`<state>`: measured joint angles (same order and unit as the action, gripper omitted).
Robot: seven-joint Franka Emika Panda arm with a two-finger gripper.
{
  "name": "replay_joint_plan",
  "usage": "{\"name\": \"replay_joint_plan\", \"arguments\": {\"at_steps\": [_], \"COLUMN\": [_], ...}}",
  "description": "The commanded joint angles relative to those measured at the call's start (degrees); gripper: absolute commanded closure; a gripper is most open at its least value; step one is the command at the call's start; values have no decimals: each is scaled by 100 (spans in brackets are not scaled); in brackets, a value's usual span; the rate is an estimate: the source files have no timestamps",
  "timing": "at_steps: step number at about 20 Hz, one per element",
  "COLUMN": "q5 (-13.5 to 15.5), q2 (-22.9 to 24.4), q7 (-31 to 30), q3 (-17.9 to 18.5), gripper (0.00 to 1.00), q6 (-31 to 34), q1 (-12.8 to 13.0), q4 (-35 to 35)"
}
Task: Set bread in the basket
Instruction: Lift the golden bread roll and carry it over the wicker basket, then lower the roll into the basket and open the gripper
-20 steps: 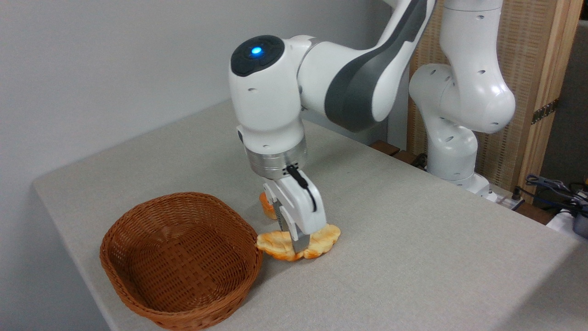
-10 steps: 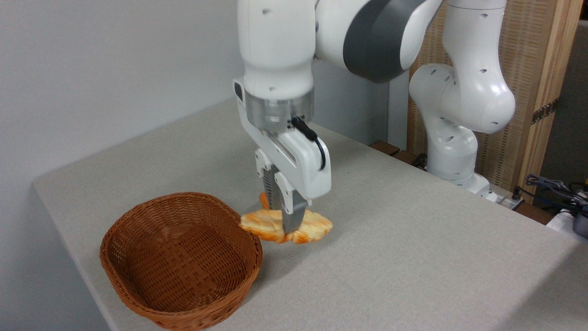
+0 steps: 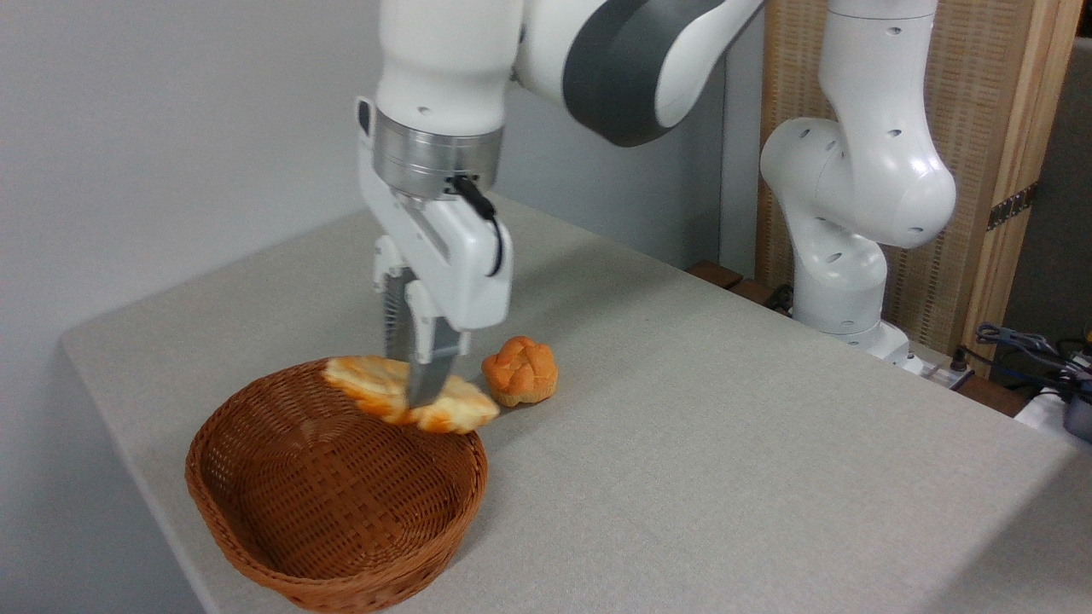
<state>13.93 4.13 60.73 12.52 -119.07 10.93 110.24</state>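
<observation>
The bread, a long flat pale golden loaf with scalloped edges, hangs in the air over the far rim of the basket. My gripper is shut on the bread near its middle, fingers pointing down. The basket is an oval brown wicker one at the table's front left, with nothing lying inside it. The loaf's right end reaches slightly past the basket's rim.
A small round orange-brown bun sits on the grey table just right of the basket. The arm's white base stands at the back right, with cables beyond the table edge.
The gripper lifted the bread off the table and carried it left, from beside the basket to above its far rim. The bun, earlier hidden behind the gripper, now shows.
</observation>
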Motion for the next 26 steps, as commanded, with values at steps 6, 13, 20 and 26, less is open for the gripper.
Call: {"name": "replay_joint_plan", "arguments": {"at_steps": [6,13,20,26], "q5": [102,66,75,66], "q2": [-325,-387,-378,-378], "q7": [-53,-53,-62,-62], "q3": [-144,-144,-144,-144], "gripper": [0,0,0,0], "q6": [-828,-828,-820,-820], "q1": [5,14,6,5], "q4": [-82,-82,-82,-82]}}
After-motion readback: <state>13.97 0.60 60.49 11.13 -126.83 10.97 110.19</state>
